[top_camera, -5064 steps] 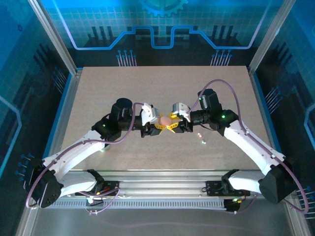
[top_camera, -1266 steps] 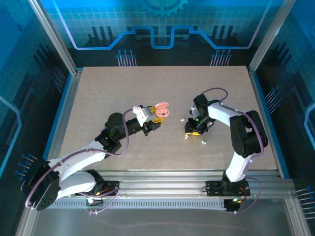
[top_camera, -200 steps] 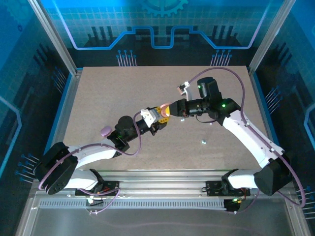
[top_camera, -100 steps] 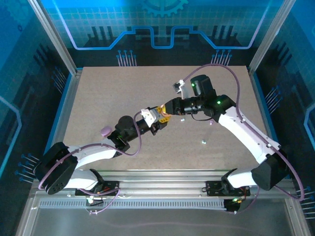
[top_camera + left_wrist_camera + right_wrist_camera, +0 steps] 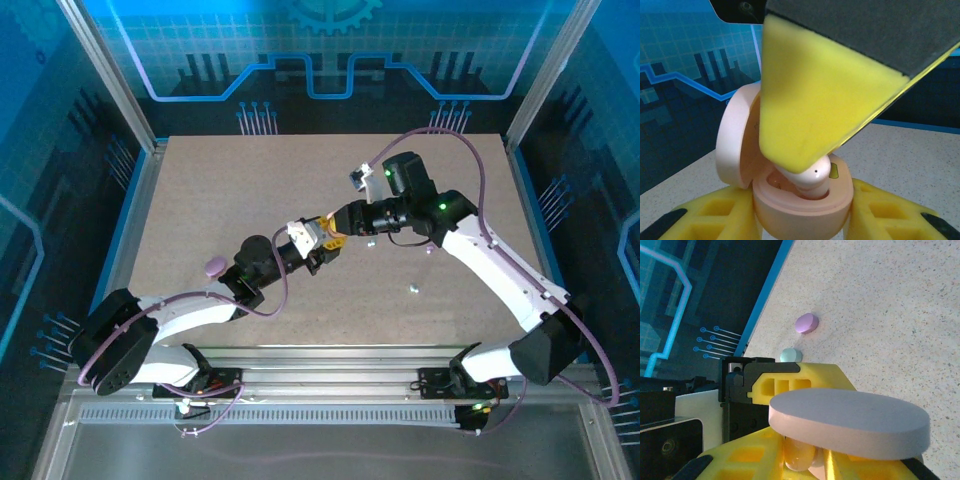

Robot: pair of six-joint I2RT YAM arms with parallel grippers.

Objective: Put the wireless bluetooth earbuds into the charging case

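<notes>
Right gripper (image 5: 340,222): part open, with a pale earbud (image 5: 811,176) between its yellow pads and pointed down into the case.
Earbud: whitish and glossy; its rounded end sits in a well of the charging case (image 5: 800,207), and it looks part-way in rather than seated.
Left gripper (image 5: 322,243): clamped on the case's base, with a yellow finger touching each side.
Lid (image 5: 735,145): hinged open, standing to the left of the base in the left wrist view.
Handling, earbud: probably very light, hard and slick, so it could squirt out under a hard pinch; best held by its narrow end, leaving the bulb free to drop in.
Handling, case: rigid and smooth; a hold low on the base keeps lid and wells clear.
Loose earbud (image 5: 412,289): a pale speck on the table (image 5: 200,180), near and right of the grippers.
Other cases: a purple case (image 5: 213,266) at near left, with a greenish case (image 5: 790,355) close beside it.
</notes>
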